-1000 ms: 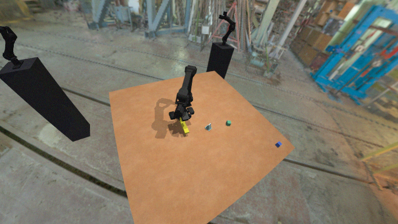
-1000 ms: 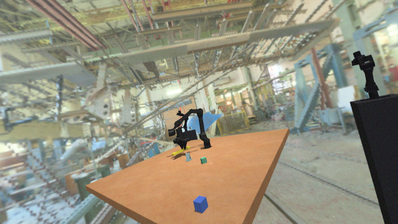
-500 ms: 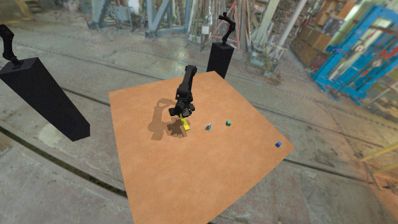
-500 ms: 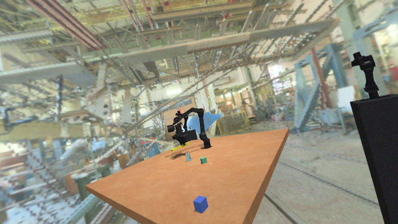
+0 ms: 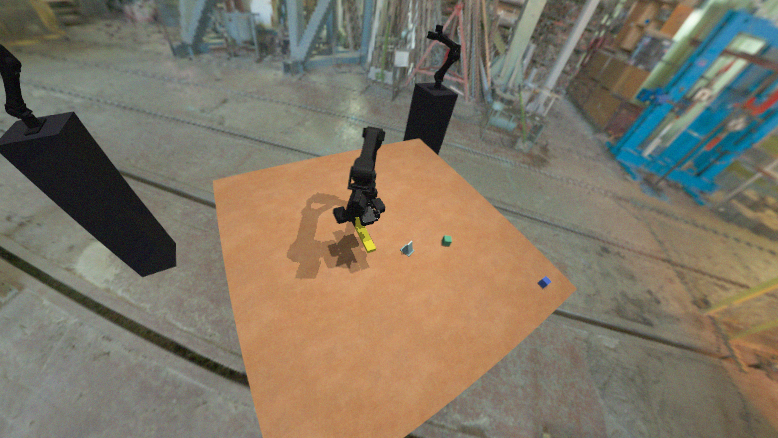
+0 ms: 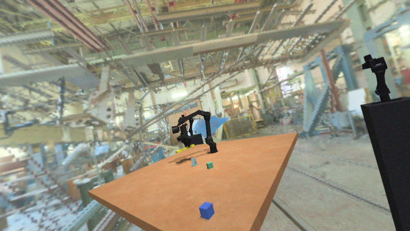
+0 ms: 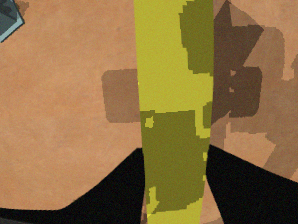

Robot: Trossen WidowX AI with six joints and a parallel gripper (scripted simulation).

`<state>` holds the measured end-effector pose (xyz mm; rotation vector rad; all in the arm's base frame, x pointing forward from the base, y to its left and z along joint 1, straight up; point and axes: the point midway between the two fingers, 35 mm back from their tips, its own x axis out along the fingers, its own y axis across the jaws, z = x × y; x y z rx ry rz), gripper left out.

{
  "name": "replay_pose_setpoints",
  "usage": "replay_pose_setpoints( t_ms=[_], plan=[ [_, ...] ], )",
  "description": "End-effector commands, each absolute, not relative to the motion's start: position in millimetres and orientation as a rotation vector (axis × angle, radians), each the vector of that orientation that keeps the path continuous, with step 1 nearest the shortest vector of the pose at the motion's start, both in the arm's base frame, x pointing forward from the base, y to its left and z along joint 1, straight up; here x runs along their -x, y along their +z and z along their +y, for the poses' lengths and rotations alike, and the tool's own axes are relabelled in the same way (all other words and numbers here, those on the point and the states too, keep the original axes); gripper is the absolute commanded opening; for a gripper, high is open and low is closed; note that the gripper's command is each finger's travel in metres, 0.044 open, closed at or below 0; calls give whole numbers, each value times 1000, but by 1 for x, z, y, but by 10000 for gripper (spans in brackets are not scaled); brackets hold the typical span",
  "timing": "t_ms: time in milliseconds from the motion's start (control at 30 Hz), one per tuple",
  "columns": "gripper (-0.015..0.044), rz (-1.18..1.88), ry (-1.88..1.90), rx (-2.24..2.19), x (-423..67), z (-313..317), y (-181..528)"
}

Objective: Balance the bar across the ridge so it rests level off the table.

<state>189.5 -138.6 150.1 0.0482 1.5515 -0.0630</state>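
While two tall black pedestals [image 5: 87, 190] flank the scene, the orange table [image 5: 381, 337] takes up most of the top view, with the black arm [image 5: 365, 163] reaching down from its far edge. At the arm's end the gripper [image 5: 360, 213] is clamped on the yellow bar [image 5: 365, 238], which sticks out toward 5 o'clock from under the fingers and casts a dark shadow at 8 o'clock on the board. From the exterior view the bar [image 6: 183, 148] hangs clear of the table surface, roughly level, under the gripper [image 6: 185, 142]. At 3 o'clock of the bar in the top view stands the small grey ridge [image 5: 407, 248], near but apart from it; further along at 3 o'clock sits a green cube [image 5: 446, 239], and well apart toward 4 o'clock, near the table's corner, a blue cube [image 5: 543, 282]. Only the wrist view shows the grip closely: the bar [image 7: 174, 96] runs up the middle between the dark fingers, which press on both long sides near its lower end, and the ridge [image 7: 9, 16] peeks in at 10 o'clock. No container is in view.
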Motion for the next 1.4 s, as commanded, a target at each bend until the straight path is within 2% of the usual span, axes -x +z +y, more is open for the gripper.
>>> replay_pose_setpoints(
  t_ms=[0,1367],
  plan=[
    [0,1553,-50,-33,-198,-133,151],
    [0,1539,195,201,-280,-15,155]
  ],
)
